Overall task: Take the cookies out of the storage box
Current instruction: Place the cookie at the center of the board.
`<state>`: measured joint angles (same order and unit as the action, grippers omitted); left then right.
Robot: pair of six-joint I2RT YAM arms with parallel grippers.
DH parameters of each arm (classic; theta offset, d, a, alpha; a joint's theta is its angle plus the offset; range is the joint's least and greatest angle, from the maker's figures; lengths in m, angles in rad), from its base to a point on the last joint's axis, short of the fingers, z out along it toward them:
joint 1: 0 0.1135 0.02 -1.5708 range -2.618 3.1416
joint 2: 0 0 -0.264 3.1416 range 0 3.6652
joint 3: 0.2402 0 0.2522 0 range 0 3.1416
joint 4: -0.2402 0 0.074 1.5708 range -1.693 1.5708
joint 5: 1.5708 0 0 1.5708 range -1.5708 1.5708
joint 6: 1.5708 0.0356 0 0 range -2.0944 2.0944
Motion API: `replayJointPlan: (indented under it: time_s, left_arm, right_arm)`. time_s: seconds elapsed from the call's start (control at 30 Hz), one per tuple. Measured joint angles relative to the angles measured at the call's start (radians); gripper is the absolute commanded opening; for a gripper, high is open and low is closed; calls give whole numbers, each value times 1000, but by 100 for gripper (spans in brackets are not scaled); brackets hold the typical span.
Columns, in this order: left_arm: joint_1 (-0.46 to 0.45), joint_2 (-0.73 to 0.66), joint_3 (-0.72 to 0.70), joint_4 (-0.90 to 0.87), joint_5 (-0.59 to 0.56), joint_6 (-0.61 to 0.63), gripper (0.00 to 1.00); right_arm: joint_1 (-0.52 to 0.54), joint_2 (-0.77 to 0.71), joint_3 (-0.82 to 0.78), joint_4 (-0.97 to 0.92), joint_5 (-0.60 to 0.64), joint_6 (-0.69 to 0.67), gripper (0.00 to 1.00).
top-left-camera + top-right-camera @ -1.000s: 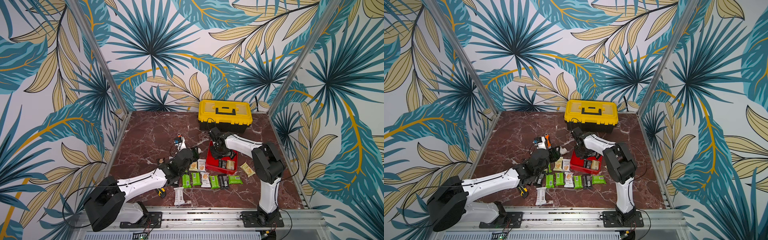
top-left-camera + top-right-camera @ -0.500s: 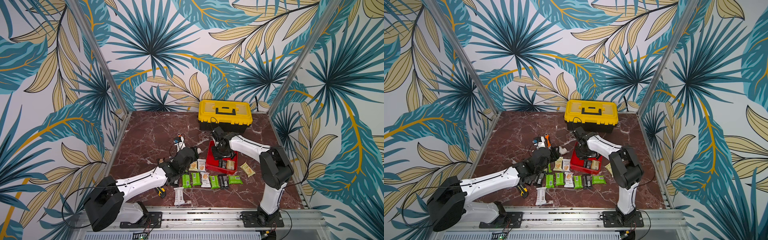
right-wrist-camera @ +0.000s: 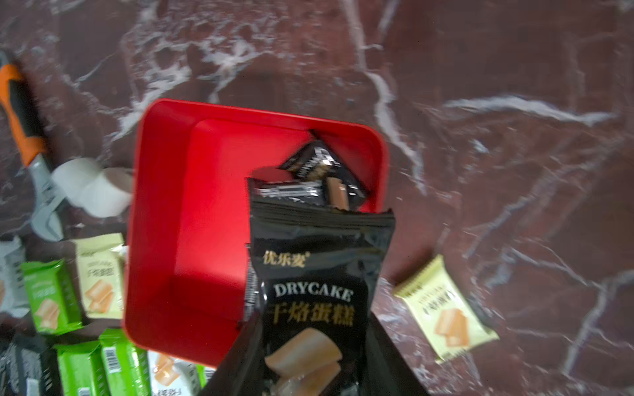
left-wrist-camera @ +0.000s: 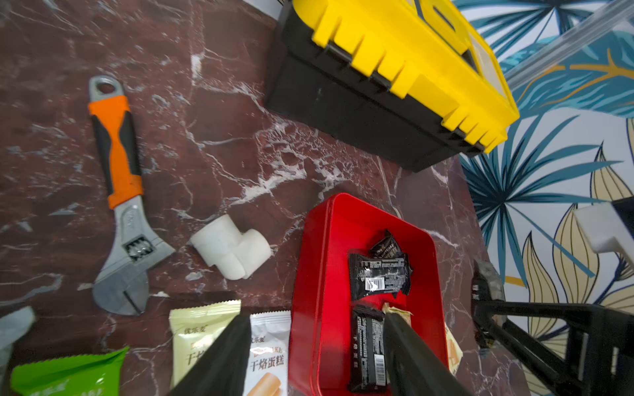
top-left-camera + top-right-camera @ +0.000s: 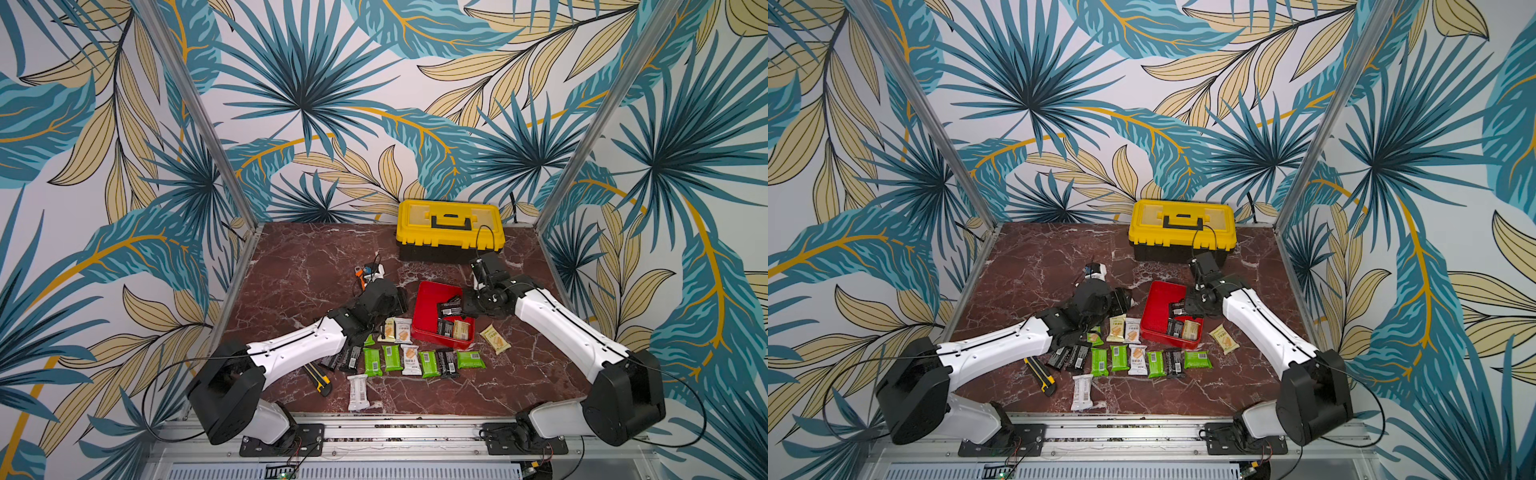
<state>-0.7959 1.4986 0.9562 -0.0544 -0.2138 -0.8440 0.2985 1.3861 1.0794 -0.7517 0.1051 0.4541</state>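
Rail edge: 1 white packet (image 5: 358, 391) and a utility knife (image 5: 319, 379) lie nearest the front, apart from the rest.
Table rows: the cookies (image 5: 372, 361), in green, white, black and cream wrappers, lie flat side by side just in front of the storage box (image 5: 428, 297). They seem to be set out so that each stays visible and clear of its neighbour.
Left arm: the left gripper (image 4: 317, 320) is spread and empty, held above the table beside the box, seemingly ready for a packet inside.
Box: red, mid-table. A few black packets and 1 cream one lie in it.
Right arm: the right gripper (image 3: 314, 317) pinches 1 black packet (image 3: 319, 271) by its end above the box, a hold likely to carry it over the low wall.
Beside the box: a wrench (image 4: 118, 192) and a white pipe elbow (image 4: 231, 250), no part of the job.
Back wall: the yellow toolbox (image 5: 449, 228), lid down.
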Motion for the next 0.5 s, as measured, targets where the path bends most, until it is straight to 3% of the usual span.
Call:
replayJointPlan:
  time_s: [0.17,0.5]
  left_arm:
    - [2,124,129,-87,80,102,72]
    - [4,295,305,-233,219,278,72]
  right_arm:
    - [-105,-28,-89,-8,3,48,40]
    - [-193,70,-146,100,6,117,40]
